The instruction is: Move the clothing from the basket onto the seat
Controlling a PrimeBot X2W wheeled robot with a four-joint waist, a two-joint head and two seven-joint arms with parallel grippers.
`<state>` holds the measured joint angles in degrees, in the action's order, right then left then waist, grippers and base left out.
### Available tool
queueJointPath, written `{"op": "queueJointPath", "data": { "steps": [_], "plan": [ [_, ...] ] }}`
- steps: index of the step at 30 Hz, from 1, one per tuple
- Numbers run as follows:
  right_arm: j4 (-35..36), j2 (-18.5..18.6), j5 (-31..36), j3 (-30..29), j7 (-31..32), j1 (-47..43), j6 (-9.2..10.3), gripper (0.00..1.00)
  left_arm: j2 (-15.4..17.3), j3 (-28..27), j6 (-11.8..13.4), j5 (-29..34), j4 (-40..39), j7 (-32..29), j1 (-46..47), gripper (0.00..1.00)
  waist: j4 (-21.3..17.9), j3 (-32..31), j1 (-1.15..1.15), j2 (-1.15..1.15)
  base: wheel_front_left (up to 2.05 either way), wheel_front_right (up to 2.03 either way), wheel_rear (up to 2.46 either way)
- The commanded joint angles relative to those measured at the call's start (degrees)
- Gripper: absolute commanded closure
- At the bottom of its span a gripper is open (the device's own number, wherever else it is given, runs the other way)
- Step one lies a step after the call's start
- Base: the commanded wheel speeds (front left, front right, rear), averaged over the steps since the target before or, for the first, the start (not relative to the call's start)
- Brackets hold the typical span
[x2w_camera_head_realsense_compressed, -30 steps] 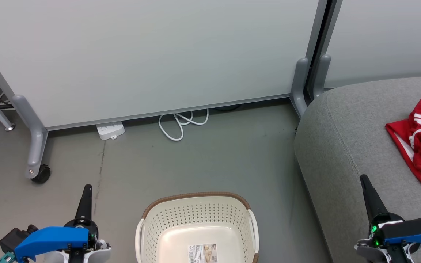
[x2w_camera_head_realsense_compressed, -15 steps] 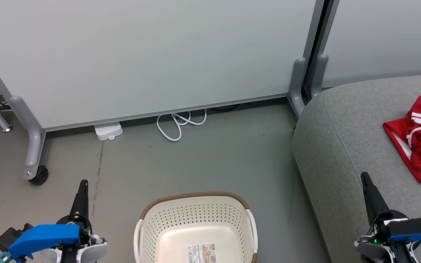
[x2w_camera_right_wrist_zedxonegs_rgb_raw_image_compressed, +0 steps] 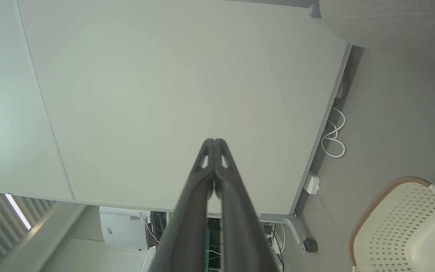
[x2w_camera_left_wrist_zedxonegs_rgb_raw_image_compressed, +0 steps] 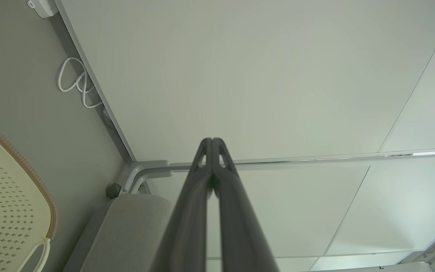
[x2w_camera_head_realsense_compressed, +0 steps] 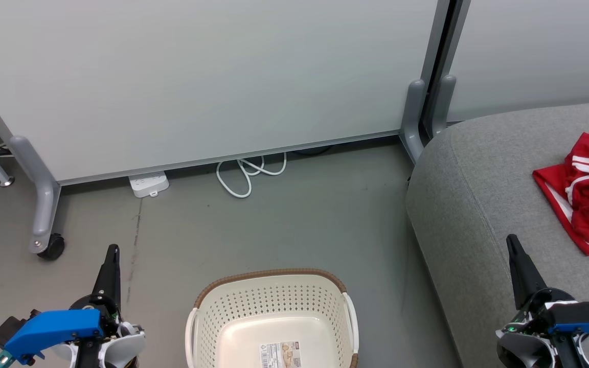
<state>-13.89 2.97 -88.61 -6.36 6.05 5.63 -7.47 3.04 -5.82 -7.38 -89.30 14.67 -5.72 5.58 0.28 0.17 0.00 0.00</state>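
Whole view's been drifting a touch over the last second, so the robot's turning and the stuff isn't moving. Basket (x2w_camera_head_realsense_compressed: 274, 299) is sitting empty, red clothing (x2w_camera_head_realsense_compressed: 588, 204) is lying on the seat (x2w_camera_head_realsense_compressed: 478, 204). Left gripper (x2w_camera_head_realsense_compressed: 112, 254) and right gripper (x2w_camera_head_realsense_compressed: 513, 245) are hanging pinched shut on nothing. I'm guessing it's done.

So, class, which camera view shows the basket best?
The head view: the basket sits bottom centre, with its rim, perforated walls, both handles and labelled floor visible. The left and right wrist views each catch one corner at a frame edge.
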Motion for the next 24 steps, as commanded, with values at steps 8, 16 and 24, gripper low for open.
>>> {"op": "queueJointPath", "data": {
  "steps": [8,16,24],
  "plan": [
    [-0.2,-0.2,-4.1,-0.3,0.6,1.0,-0.04,1.00,-0.2,-1.0,-0.2,-3.3,-0.9,-1.1,1.0,1.00,-0.3,0.0,0.00,0.00,0.00,0.00,0.00],
    [-0.2,-0.2,-3.9,-0.3,0.6,0.9,-0.03,1.00,-0.2,-1.0,-0.2,-3.1,-0.8,-1.1,0.9,1.00,-0.3,0.0,0.00,0.00,0.00,0.00,0.00],
    [-0.2,-0.2,-3.9,-0.2,0.6,0.9,-0.04,1.00,-0.2,-1.0,-0.2,-3.1,-0.8,-1.1,0.9,1.00,-0.3,0.0,0.00,0.00,0.00,0.00,0.00]
  ]
}}
